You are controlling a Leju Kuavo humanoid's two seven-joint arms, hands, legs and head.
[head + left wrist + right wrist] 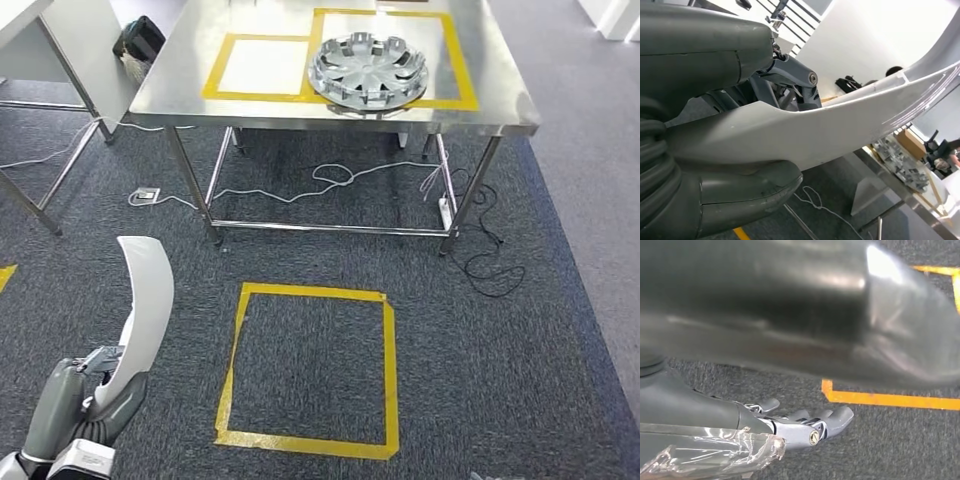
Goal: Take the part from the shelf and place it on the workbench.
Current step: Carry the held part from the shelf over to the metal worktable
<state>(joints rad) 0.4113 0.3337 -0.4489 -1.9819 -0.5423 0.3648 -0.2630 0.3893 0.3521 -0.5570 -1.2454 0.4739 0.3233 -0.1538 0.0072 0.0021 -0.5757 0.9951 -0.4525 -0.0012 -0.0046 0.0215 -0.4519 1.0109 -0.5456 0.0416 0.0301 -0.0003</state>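
Observation:
The part is a white curved panel (147,300) and my left hand (83,405) grips its lower end at the bottom left of the head view, well short of the workbench (332,118). Seen from the left wrist, the panel (828,130) is clamped between the thumb and the darker fingers (791,75) of my left hand (715,65). My right hand (802,425) hangs over the carpet with its fingers stretched out and nothing in them. The steel workbench stands ahead, at the top of the head view.
A silver hubcap (368,70) lies in a yellow-taped frame on the bench, beside a white sheet (264,68) in another frame. A yellow tape square (309,365) marks the carpet before the bench. Cables (332,180) run under it. Another table (45,40) stands far left.

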